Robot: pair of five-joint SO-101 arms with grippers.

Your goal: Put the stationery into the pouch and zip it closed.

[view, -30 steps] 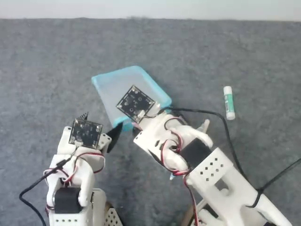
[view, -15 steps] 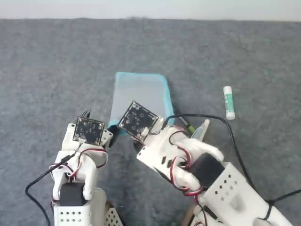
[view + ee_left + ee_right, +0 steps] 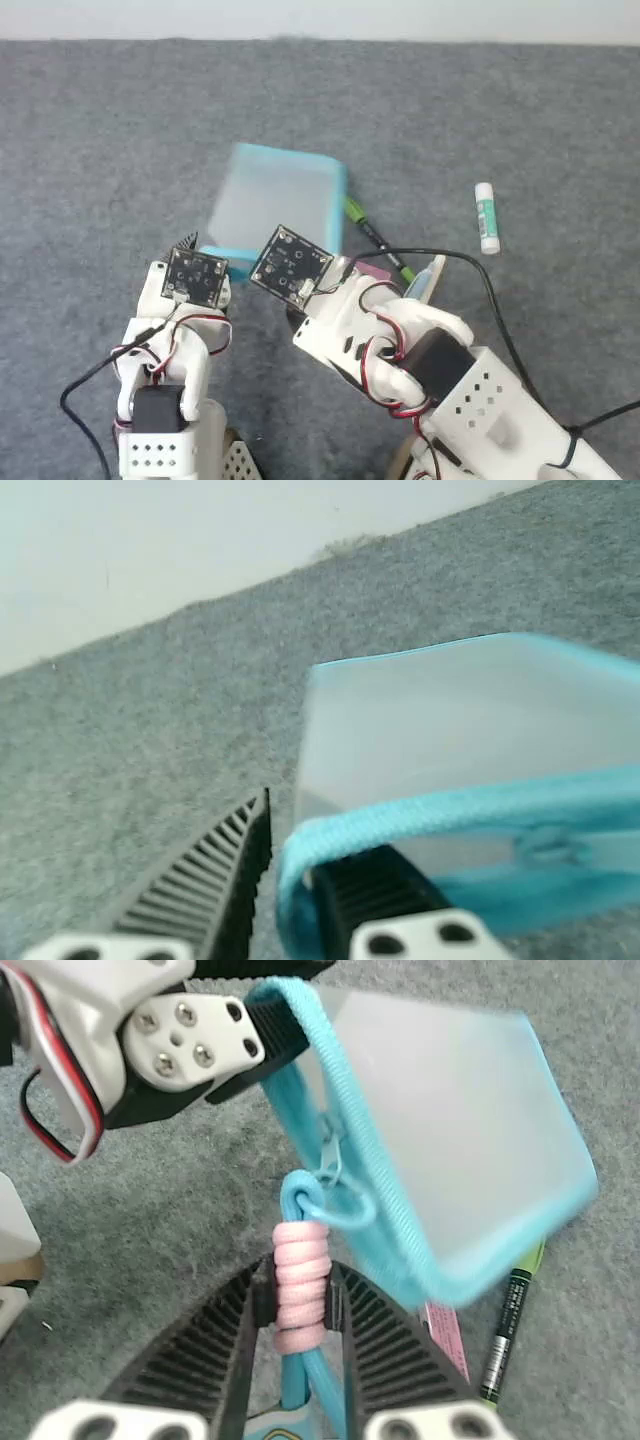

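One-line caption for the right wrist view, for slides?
Right gripper pinches the pink zipper pull while the left gripper grips a corner of the blue pouch.

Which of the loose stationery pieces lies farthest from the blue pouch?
The white glue stick with the green label, lying off by itself; the green pen lies right beside the pouch.

Open carpet [image 3: 500, 110] surrounds the glue stick [image 3: 485, 217]; the pouch [image 3: 280, 195] crowds the pen [image 3: 372, 232].
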